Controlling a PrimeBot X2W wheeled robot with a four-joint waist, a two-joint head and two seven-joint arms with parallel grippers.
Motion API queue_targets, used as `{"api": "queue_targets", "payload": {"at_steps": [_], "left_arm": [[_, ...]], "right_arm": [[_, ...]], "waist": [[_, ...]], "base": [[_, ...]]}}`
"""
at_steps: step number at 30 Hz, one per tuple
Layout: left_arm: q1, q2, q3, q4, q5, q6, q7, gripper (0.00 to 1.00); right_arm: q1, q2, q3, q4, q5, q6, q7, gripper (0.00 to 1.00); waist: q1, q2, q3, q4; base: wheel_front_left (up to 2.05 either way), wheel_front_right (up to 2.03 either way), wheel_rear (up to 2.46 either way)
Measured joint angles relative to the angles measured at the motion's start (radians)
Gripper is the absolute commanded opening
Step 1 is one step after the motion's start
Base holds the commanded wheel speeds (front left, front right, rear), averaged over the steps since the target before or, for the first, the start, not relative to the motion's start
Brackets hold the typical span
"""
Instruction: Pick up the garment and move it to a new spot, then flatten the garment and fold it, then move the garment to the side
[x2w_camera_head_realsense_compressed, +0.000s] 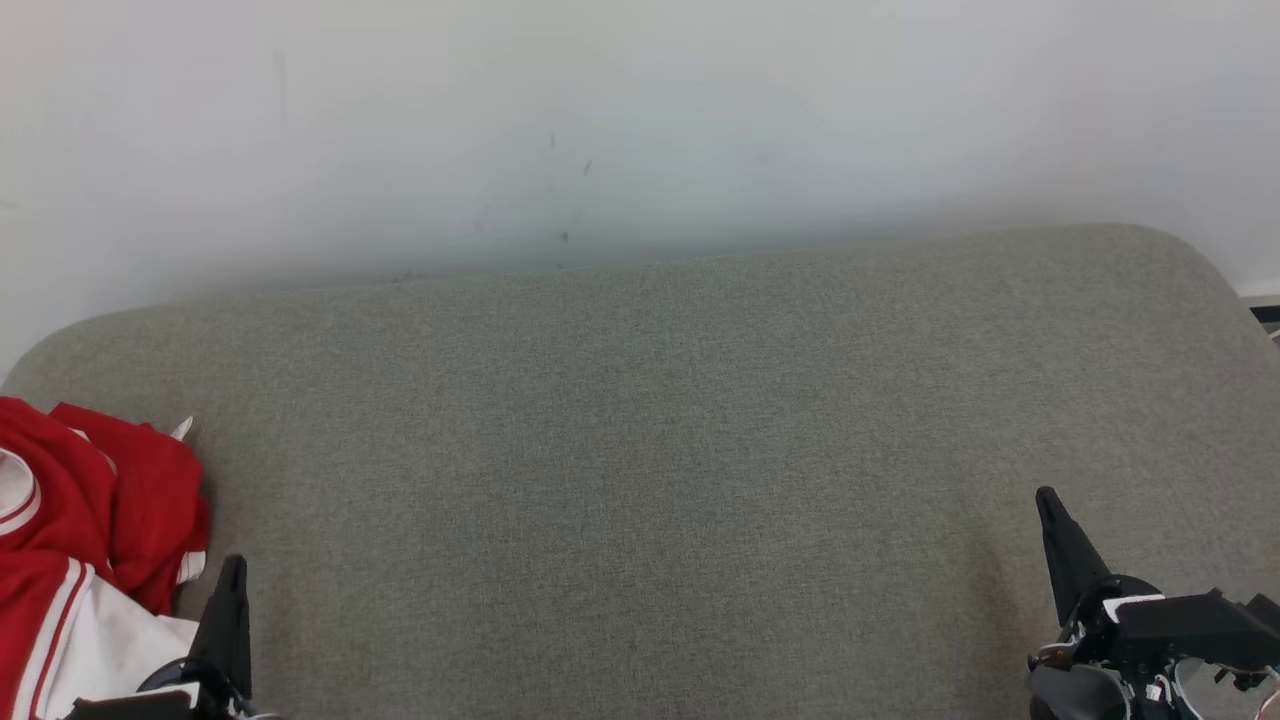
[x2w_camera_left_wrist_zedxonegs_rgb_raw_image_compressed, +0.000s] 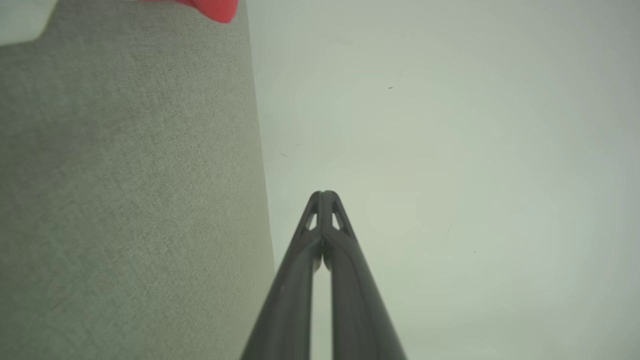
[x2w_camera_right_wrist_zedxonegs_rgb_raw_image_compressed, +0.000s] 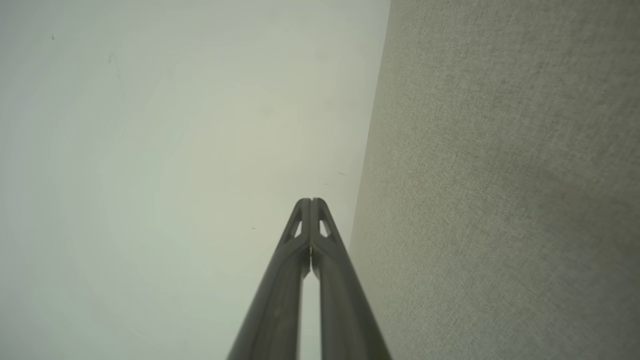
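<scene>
Garment (x2w_camera_head_realsense_compressed: 95, 520) is lying bunched, red & white, at the grey cushion's (x2w_camera_head_realsense_compressed: 650, 450) left end, just beside left gripper (x2w_camera_head_realsense_compressed: 236, 570); it & right gripper (x2w_camera_head_realsense_compressed: 1048, 500) are both sitting w/ jaws pressed together, holding nothing; pickup is likely calling for left jaws opening first, then pinching a thick fold, not cushion fabric.

Red/white garment (x2w_camera_head_realsense_compressed: 80, 540) crumpled at sofa's far left edge.
</scene>
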Motion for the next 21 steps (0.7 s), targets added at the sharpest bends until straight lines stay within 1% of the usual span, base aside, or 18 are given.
{"api": "queue_targets", "payload": {"at_steps": [1, 2, 6, 12, 21], "left_arm": [[0.001, -0.001, -0.001, 0.004, 0.000, 0.000, 0.000, 0.00], [0.004, -0.003, -0.002, 0.013, 0.000, 0.001, 0.000, 1.00], [0.039, -0.016, -0.007, 0.047, 0.000, 0.002, -0.001, 1.00], [0.041, -0.017, -0.017, 0.047, 0.001, 0.001, -0.017, 1.00], [0.039, -0.011, -0.044, 0.046, 0.047, 0.007, -0.055, 1.00]], "right_arm": [[0.001, 0.000, 0.001, 0.003, 0.000, 0.000, 0.000, 0.00], [0.006, 0.002, 0.002, 0.012, 0.000, -0.001, 0.000, 1.00], [0.048, 0.012, 0.006, 0.051, 0.000, -0.002, -0.001, 1.00], [0.047, 0.013, 0.026, 0.051, -0.005, -0.003, -0.021, 1.00], [0.037, 0.011, 0.067, 0.049, -0.079, -0.008, -0.054, 1.00]], "waist": [[0.0000, 0.0000, 0.000, 0.000], [0.0000, 0.0000, 0.000, 0.000], [0.0000, 0.0000, 0.000, 0.000], [-0.0001, -0.0001, 0.000, 0.000], [0.0000, -0.0001, 0.001, -0.001]], "base": [[0.00, 0.00, 0.00], [0.00, 0.00, 0.00], [0.00, 0.00, 0.00], [0.00, 0.00, 0.00], [0.00, 0.00, 0.00]]}}
